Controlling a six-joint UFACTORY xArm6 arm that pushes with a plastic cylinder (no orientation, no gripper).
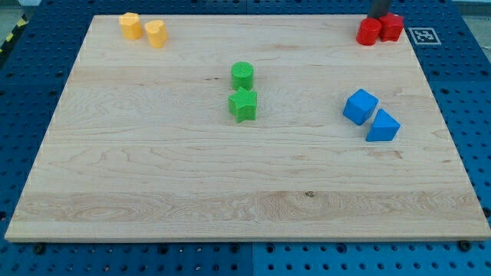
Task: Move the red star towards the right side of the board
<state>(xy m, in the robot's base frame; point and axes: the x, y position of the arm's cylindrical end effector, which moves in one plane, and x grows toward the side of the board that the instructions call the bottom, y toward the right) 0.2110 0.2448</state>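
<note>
Two red blocks sit touching at the board's top right corner: one [370, 32] on the left and one [392, 27] on the right. The right one is the star. My dark rod comes in from the view's top edge, and my tip [380, 17] sits right behind the two red blocks, at or above the seam between them. Whether it touches them is not clear.
Two yellow blocks [130, 25] [156, 34] are at the top left. A green cylinder [242, 74] and a green star [243, 104] stand near the middle. A blue cube [360, 106] and a blue triangular block [382, 126] lie at mid right. The board's right edge [453, 146] is close.
</note>
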